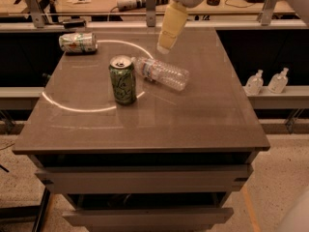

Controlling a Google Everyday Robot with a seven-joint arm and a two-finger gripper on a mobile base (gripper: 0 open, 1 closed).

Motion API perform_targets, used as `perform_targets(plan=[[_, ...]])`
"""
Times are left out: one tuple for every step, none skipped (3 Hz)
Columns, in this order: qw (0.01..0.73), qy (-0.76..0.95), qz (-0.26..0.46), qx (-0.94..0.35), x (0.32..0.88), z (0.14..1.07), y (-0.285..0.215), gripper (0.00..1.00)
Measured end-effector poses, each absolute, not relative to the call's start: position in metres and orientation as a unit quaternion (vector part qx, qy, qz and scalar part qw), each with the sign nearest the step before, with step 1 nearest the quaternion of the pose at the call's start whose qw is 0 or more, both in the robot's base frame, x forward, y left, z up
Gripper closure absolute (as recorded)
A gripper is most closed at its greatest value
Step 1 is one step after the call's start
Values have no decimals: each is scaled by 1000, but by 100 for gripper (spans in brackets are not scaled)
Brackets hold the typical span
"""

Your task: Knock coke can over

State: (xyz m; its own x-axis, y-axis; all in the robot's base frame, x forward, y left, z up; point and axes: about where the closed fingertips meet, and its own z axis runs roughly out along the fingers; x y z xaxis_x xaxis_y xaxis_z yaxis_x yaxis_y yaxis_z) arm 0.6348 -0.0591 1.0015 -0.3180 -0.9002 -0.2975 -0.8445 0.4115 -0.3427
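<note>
Camera view: upright green can stands apart from the open, empty tool behind it.

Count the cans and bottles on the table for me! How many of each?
Cans: 2 (green can standing upright, pale can lying on its side at the far left corner)
Plastic bottles: 1 (clear water bottle lying on its side, right of the green can)
Total: 3 on the table
The end effector hangs above the table's far side, beyond the water bottle.
</note>
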Motion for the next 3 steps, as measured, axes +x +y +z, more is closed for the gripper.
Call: perform_targets(plan=[[194, 837, 1, -511, 623, 971, -58, 0], [172, 859, 52, -479, 623, 952, -56, 0], [144, 872, 79, -461, 631, 940, -54, 0]])
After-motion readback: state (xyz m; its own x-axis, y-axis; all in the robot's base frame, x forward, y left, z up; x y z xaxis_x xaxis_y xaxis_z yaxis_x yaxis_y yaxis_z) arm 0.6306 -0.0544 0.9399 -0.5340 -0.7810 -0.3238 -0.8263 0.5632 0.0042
